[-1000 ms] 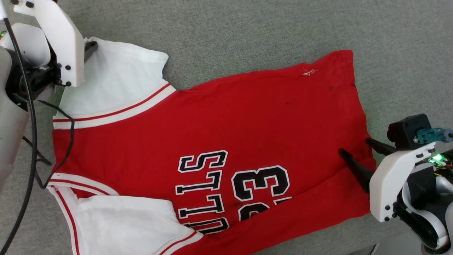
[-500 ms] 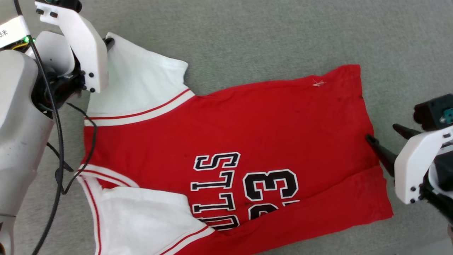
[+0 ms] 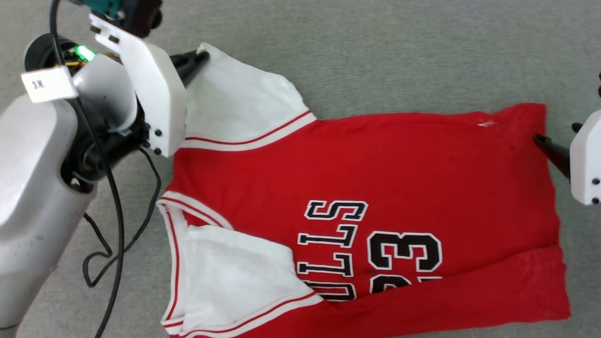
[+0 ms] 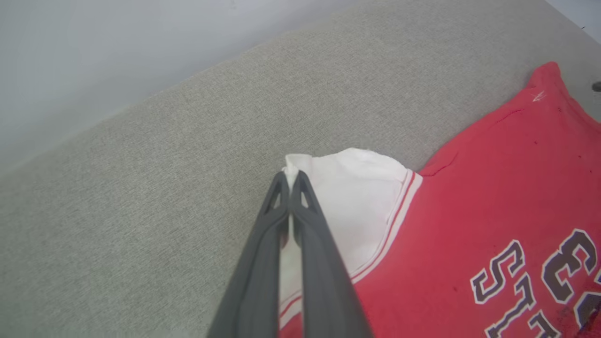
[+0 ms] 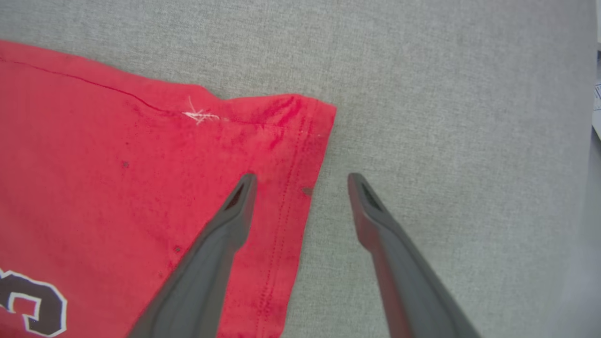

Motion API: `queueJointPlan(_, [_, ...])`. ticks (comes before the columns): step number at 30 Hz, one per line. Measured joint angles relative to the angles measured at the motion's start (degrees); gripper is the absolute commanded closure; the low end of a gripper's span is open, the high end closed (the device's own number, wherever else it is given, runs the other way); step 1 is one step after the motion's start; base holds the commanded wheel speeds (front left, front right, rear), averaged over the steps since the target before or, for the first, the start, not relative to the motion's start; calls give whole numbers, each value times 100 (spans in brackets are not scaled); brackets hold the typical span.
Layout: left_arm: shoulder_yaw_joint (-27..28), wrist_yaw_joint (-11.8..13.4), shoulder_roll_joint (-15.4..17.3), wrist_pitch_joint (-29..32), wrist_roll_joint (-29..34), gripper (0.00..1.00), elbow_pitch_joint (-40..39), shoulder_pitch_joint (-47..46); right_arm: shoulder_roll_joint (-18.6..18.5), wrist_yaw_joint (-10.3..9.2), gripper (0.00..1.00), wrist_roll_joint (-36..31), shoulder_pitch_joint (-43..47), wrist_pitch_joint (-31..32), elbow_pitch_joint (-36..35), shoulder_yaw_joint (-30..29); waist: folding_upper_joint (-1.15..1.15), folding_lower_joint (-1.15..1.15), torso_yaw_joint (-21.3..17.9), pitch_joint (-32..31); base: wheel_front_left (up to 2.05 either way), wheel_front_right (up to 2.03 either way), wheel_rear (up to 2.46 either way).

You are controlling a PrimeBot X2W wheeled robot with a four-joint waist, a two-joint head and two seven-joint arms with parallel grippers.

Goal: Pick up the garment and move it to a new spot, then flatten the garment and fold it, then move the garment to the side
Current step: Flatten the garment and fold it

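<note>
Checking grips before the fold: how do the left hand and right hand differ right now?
The left hand is shut, pinching a white sleeve corner of the garment; the right hand is open, gripping nothing. The left is at the sleeve end, the right astride the red hem. Both have long dark fingers.

Grey-green woven surface (image 3: 385, 51); pale wall (image 4: 94, 51) at far edge.

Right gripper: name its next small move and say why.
Probably close on the hem of the garment. The right gripper stands open astride it, one finger over red cloth, the other over the grey surface, while the left gripper is shut on the white sleeve.
</note>
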Motion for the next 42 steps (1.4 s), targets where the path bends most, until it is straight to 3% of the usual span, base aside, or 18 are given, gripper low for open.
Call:
queueJointPlan(8, [-94,179,86,59,81,100,-914,216,-114,0,0,-134,-601,155,871,238,0,0,409,190,0,0,0])
queueJointPlan(18, [-182,259,82,26,146,100,-1290,383,-268,-2,0,-274,-797,-59,1688,776,0,-1,695,311,0,0,0])
queueJointPlan(19, [-183,277,84,-5,145,100,-1287,416,-279,-12,30,-245,-800,-90,1746,814,0,-1,705,295,0,0,0])
queueJointPlan(20, [-183,285,81,-15,143,100,-1274,454,-285,-12,84,-221,-801,-137,1795,856,0,-1,712,275,0,0,0])
queueJointPlan(21, [-182,300,80,-41,129,100,-1257,491,-286,-12,100,-171,-800,-200,1846,900,0,-1,716,252,0,0,0])
queueJointPlan(27, [-102,382,129,-277,90,100,-1077,776,-237,-9,100,7,-752,-788,2065,1125,0,-1,675,25,0,0,0])
queueJointPlan(42, [69,583,258,-890,-163,100,-901,1769,-181,1,100,382,-133,-2543,2429,766,0,0,589,-903,0,0,0])
